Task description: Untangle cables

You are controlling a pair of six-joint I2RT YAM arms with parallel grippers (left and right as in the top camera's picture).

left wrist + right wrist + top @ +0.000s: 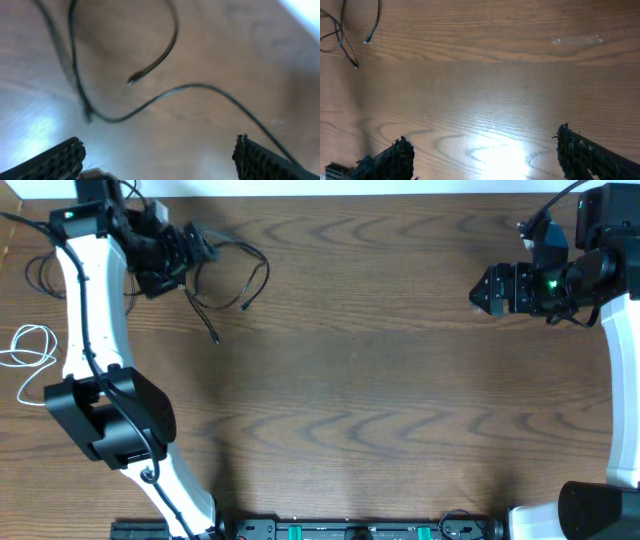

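Black cables lie in loose loops at the table's far left, with plug ends trailing toward the middle. My left gripper hovers open right at their left side. In the left wrist view the black cables curve over the wood ahead of my left gripper, and nothing lies between its fingers. A white cable sits coiled at the left edge, beside the left arm. My right gripper hangs open at the far right, away from the cables. The right wrist view shows bare wood under my right gripper and the black cables far off.
The left arm stretches along the table's left side, between the white cable and the black ones. A thin black loop shows left of that arm. A small clear scrap lies on the wood in the right wrist view.
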